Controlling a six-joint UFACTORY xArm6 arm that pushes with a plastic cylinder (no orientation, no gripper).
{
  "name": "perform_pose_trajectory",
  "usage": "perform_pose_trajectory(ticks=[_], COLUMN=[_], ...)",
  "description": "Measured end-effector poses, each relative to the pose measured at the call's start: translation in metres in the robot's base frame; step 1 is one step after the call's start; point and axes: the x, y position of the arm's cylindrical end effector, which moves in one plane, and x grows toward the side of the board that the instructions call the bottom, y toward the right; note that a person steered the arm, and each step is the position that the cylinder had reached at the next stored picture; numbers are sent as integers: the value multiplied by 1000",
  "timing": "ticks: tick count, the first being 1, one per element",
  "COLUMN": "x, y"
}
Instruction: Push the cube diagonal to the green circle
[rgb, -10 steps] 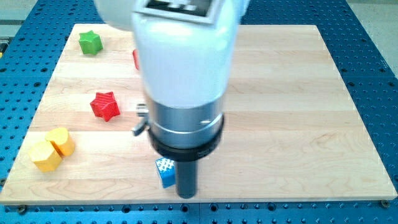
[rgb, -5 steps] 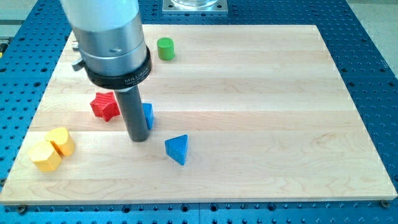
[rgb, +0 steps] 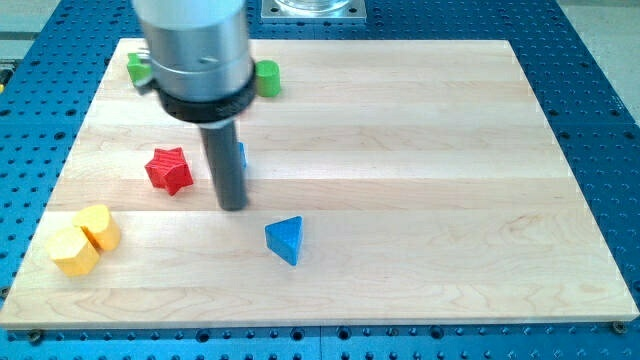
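Observation:
The blue cube shows only as a thin sliver at the right edge of my rod, which hides most of it. My tip rests on the board just below the cube, toward the view's bottom. The green circle stands near the view's top, above and slightly right of the cube, with a gap between them. The arm's wide body covers the board at the upper left.
A red star lies left of my rod. A blue triangle lies below and right of my tip. Two yellow blocks sit at the lower left. A green star peeks out at the top left.
My tip has moved toward the view's top and slightly right. The blue cube has slid upward with it, closer to the green circle. The other blocks have not moved.

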Motion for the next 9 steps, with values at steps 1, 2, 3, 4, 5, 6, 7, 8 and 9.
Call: perform_pose_trajectory(ticks=[1,2,3,4,5,6,7,8,9], x=[-52,-109,-170,-138,-180,-187,-170,-197,-212], y=[5,53,79,86,108,107,152,175,171])
